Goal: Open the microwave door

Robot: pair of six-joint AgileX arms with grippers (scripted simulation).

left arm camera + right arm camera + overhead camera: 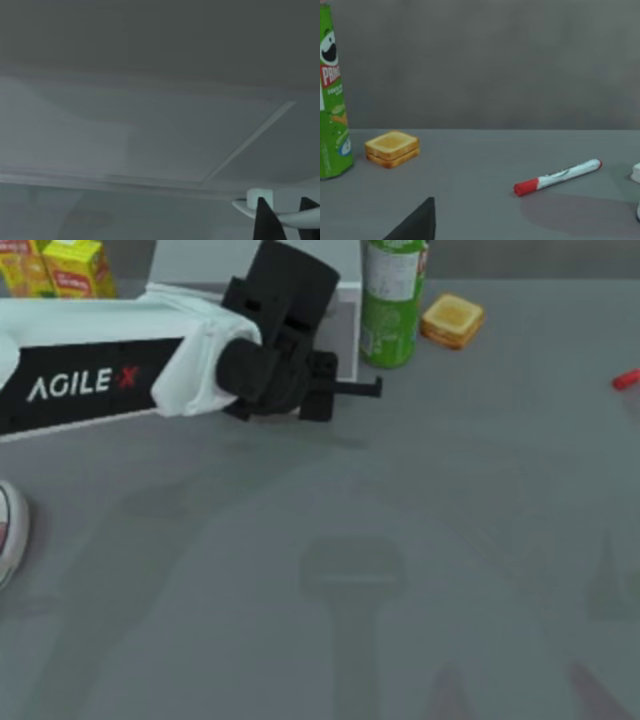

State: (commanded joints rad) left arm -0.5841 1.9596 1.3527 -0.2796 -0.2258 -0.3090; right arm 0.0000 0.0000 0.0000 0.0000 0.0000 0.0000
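Left gripper (pixel 365 390), grip state unclear, reaches to the microwave (pixel 348 330) front, likely seeking its door (pixel 150 135).

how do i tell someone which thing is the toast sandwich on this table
Start at the microwave at the far edge of the table, where the left gripper is working. Just to its right stands a tall green can. The toast sandwich lies flat right of that can: a small golden-brown square stack, the only low, bread-coloured item there.
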